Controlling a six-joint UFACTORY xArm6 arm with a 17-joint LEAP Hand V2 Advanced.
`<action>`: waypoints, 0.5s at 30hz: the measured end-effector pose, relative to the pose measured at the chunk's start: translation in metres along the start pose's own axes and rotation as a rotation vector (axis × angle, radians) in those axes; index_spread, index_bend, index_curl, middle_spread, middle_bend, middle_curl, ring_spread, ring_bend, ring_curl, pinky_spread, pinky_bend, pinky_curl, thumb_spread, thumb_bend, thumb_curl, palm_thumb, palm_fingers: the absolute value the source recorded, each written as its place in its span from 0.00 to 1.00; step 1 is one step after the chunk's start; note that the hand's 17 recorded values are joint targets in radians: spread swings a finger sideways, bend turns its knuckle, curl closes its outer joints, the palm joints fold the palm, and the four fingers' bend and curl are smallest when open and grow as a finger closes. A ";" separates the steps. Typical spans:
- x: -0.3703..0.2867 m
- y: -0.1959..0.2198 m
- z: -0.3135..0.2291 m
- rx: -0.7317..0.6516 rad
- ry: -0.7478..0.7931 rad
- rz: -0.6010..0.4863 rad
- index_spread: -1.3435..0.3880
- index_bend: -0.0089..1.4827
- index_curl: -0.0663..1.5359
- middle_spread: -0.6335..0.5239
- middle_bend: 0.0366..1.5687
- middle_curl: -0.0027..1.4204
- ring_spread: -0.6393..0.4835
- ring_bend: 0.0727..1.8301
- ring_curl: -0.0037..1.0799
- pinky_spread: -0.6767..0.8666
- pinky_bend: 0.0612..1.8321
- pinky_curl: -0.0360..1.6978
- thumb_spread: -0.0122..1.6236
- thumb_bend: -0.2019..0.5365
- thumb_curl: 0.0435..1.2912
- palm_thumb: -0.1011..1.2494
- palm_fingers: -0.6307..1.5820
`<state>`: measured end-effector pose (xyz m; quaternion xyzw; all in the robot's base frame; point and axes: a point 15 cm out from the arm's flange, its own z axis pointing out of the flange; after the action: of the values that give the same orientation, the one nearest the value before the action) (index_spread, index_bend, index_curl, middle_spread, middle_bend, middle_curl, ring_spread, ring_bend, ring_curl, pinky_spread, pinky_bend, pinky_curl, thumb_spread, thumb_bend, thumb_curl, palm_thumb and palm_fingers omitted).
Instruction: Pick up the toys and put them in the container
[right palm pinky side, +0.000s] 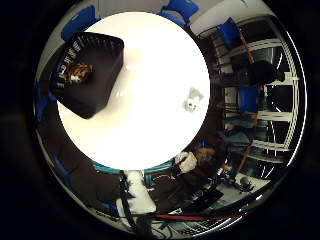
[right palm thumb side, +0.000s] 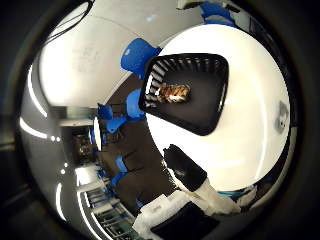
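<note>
the round white table takes up most of what there is to look at, bright and bare over most of its top. blue chairs stand around its far edge and off toward the darker part of the room.

next in size is the black basket, a slatted container sitting on the table near one edge, partly over the rim. its walls are dark and its mouth faces up. lying in the bottom of it is a brown and orange striped toy, tucked toward the slatted end wall rather than the middle.

the robot's hand shows only in part: a black-tipped finger on a white body reaches in from the edge of the thumb side view, hanging above the table rim just beside the basket, touching neither. from the little finger side a white piece of the hand shows past the table edge. nothing is between the fingers that i can see, but whether they are straight or curled i cannot tell from so little.

smallest of all is a pale, whitish toy, lying alone on the open table top near the edge, well apart from the basket and from the hand.
</note>
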<state>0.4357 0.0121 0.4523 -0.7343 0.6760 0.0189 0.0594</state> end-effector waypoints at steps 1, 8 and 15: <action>0.014 0.007 -0.002 0.002 0.002 0.010 0.54 0.12 0.22 0.68 0.10 0.22 0.80 0.13 0.24 0.75 0.24 0.23 0.77 0.25 0.22 0.47 0.31; 0.100 0.054 -0.009 0.016 0.026 0.064 0.55 0.12 0.22 0.66 0.10 0.22 0.79 0.12 0.24 0.75 0.22 0.21 0.77 0.25 0.22 0.47 0.32; 0.190 0.085 0.001 0.033 0.069 0.160 0.54 0.12 0.22 0.66 0.10 0.22 0.79 0.11 0.24 0.75 0.22 0.20 0.77 0.25 0.22 0.47 0.33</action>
<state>0.3679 -0.1832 0.4258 -0.6772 0.7343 -0.0130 0.0463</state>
